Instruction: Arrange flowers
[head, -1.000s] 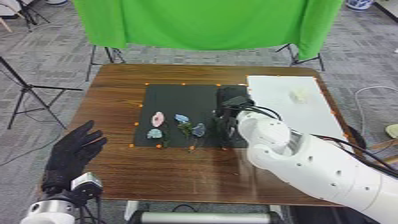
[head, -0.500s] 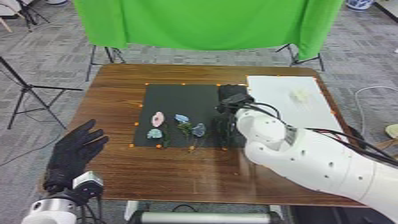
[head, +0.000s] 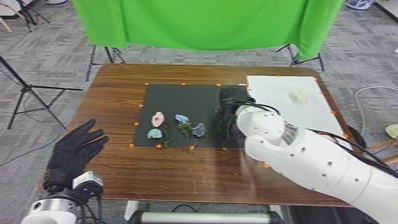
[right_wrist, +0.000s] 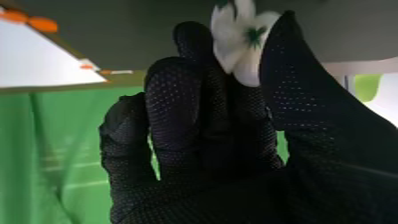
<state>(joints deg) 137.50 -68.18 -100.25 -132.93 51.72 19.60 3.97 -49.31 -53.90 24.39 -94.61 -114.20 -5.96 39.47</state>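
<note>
Nearest me, low on the left, left hand (head: 74, 154): palm up off the wood; fingers straight and a bit spread, nothing in them. It overlaps the left edge of the brown table (head: 178, 182). Right arm (head: 306, 162), white, slants in from the near right corner over the table.

Next, dark mat (head: 178, 95). On its near left part, a loose cluster: light blue bloom (head: 155, 133) nearest the left, blue-grey bloom (head: 198, 130) to the right, then pink bloom (head: 156, 119) and small blue bloom (head: 182, 118) farther up. Green stems among them.

Right hand (head: 233, 95) is over the right part of the mat, right of the cluster. Wrist view of the right hand (right_wrist: 213, 192): white flower (right_wrist: 230, 45) pinched between thumb and fingers, petals sticking out near the tips, green at its centre. Stem hidden.

White sheet (head: 275, 87) on the table's far right, one pale flower (head: 300, 94) lying on it. Beyond the table, green cloth (head: 195, 25) hangs.
</note>
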